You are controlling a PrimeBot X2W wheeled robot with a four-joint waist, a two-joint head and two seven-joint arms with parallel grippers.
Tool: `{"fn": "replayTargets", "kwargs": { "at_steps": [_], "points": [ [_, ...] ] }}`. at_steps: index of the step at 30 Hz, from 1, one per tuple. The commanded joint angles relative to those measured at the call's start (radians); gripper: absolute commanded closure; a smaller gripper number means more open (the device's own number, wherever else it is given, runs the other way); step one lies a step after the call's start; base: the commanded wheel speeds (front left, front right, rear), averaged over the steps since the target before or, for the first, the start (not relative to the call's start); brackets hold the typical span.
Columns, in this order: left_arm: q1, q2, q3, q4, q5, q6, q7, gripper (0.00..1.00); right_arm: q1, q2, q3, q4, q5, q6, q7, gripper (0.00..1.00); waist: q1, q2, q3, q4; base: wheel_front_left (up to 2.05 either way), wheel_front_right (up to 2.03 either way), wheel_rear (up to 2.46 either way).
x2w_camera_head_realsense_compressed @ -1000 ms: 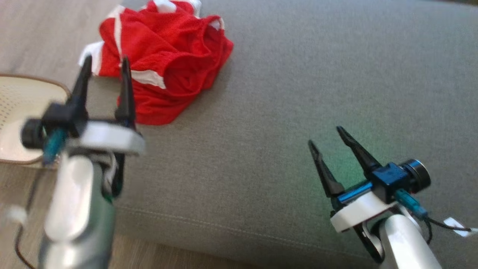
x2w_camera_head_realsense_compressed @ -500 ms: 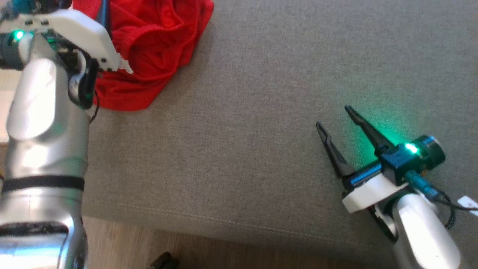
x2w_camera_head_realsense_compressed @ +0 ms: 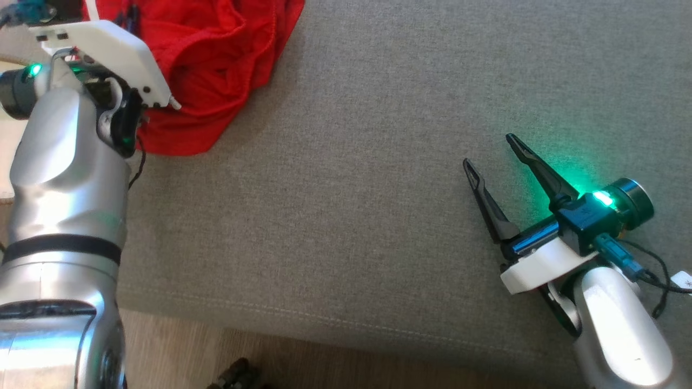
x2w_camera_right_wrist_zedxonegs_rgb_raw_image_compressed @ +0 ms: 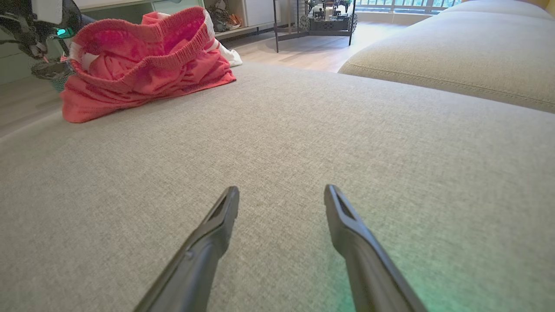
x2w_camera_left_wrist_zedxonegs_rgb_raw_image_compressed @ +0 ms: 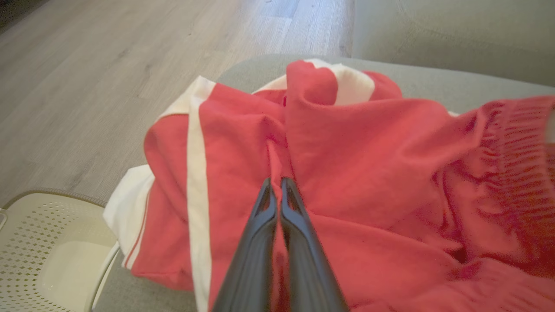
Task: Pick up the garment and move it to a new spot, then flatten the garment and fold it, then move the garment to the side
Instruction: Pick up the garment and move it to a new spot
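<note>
Where the left gripper's (x2w_camera_left_wrist_zedxonegs_rgb_raw_image_compressed: 277, 182) two dark fingers meet, they are pressed tip to tip with a thin ridge of red cloth pinched between them, so it has hold of the garment (x2w_camera_left_wrist_zedxonegs_rgb_raw_image_compressed: 381, 143) near the middle of the heap. The right gripper (x2w_camera_head_realsense_compressed: 489, 151) has its fingers spread wide with nothing between them, and it hovers low over bare grey cushion (x2w_camera_head_realsense_compressed: 351, 189), well apart from the cloth. The garment lies crumpled at the cushion's far left corner, with one white-striped edge hanging towards a cream perforated basket (x2w_camera_left_wrist_zedxonegs_rgb_raw_image_compressed: 43, 251) and the wooden floor (x2w_camera_left_wrist_zedxonegs_rgb_raw_image_compressed: 86, 65) beyond. It looks like light, limp mesh fabric that will sag and trail from a single pinch rather than hold any shape, and it is not fragile. Lifted from a mid-heap fold, the rest will probably dangle in a bunch. For flattening, the ribbed elastic waistband (x2w_camera_right_wrist_zedxonegs_rgb_raw_image_compressed: 143, 32) looks the better hold, with one gripper at each end.
</note>
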Motion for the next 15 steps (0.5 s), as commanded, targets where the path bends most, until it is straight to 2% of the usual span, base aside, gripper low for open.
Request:
{"fn": "replayTargets", "kwargs": {
  "at_steps": [1, 10, 15],
  "points": [
    [-0.046, 0.05, 0.031, -0.027, -0.006, 0.0, -0.03, 1.0, -0.007, 0.007, 0.022, -0.025, 0.003, 0.0, -0.009, 0.0, 0.0, 0.0, -0.009, -0.001, 0.0, 0.0, 0.0],
    [-0.054, 0.066, 0.026, -0.072, -0.023, -0.019, -0.243, 1.0, 0.001, 0.044, 0.031, -0.015, 0.017, 0.0, -0.009, 0.0, 0.0, 0.0, -0.1, -0.032, 0.0, 0.0, 0.0],
    [-0.041, 0.046, 0.017, -0.173, -0.051, -0.032, -0.283, 1.0, 0.02, 0.069, 0.028, -0.014, 0.032, 0.0, -0.009, 0.0, 0.0, 0.0, -0.16, -0.063, 0.0, 0.0, 0.0]
  ]
}}
